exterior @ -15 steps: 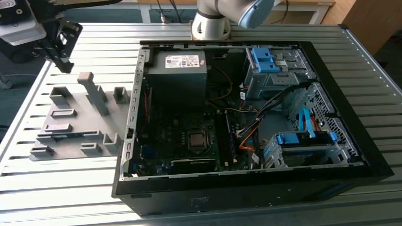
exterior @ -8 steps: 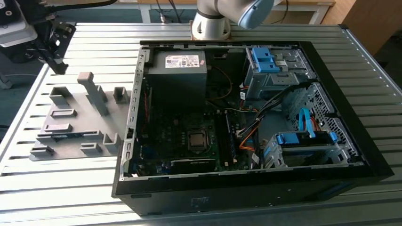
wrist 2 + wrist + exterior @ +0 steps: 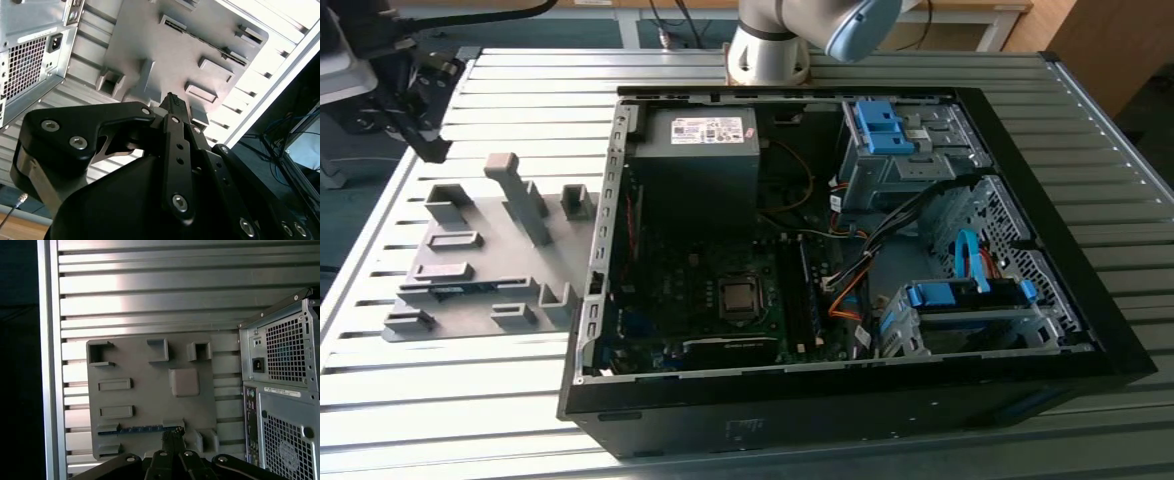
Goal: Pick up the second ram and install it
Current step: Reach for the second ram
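The arm (image 3: pixel 767 45) is cut off above its base in the exterior view. We count one gripper (image 3: pixel 172 99), hanging clear of the one grey plate (image 3: pixel 150 400), jaws seemingly pressed together on nothing. One memory stick (image 3: pixel 140 429) stands on edge in that plate's slot, its chips hidden from us, beside one open computer case (image 3: pixel 854 400).
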Tool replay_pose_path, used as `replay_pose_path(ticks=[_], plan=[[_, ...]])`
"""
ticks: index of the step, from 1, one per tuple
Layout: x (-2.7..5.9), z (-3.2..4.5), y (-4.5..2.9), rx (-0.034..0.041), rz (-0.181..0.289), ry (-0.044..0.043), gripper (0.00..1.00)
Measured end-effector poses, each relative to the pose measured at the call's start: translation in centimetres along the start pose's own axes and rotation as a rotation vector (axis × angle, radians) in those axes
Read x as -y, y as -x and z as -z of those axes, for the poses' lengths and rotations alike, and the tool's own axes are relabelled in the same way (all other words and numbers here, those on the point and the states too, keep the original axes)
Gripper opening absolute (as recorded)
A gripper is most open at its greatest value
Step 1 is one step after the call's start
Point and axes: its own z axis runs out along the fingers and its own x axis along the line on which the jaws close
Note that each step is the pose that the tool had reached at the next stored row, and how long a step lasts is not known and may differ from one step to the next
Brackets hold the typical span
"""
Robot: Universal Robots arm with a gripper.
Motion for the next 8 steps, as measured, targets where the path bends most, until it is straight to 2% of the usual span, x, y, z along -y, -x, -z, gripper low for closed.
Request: replay_pose_path(ticks=[8], plan=[[0.87,-0.07,-1.22,0.0,0.0,0.0,0.11]])
